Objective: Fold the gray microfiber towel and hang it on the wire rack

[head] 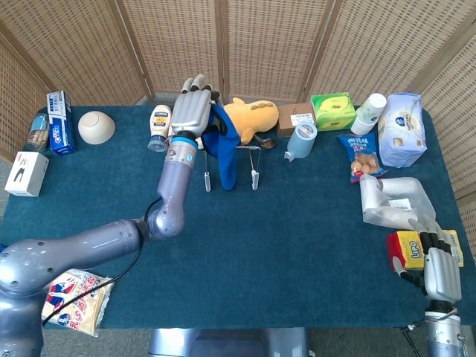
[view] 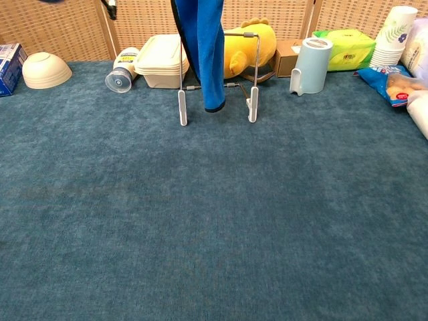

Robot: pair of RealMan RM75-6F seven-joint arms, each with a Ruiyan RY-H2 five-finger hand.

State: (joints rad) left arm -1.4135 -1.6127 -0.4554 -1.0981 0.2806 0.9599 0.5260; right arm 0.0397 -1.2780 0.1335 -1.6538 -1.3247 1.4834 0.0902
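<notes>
- I'm reaching my left arm (head: pixel 111 242) far across the table (head: pixel 297 245), left hand (head: pixel 190 111) up by the wire rack (head: pixel 230 165).
- The towel (head: pixel 225 152), blue here, is hanging folded, draping down between the rack's feet.
- My left fingers are closed around its top, holding it.
- My right hand (head: pixel 440 271) is resting at the near edge, fingers curled, holding nothing.

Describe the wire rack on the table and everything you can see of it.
The wire rack is a thin metal frame standing upright on the blue table cloth, on two pale feet. Its visible right post bends into a top bar. A folded blue towel hangs between the posts, its lower end near the cloth, held above by the left hand. A yellow plush toy lies behind.
</notes>
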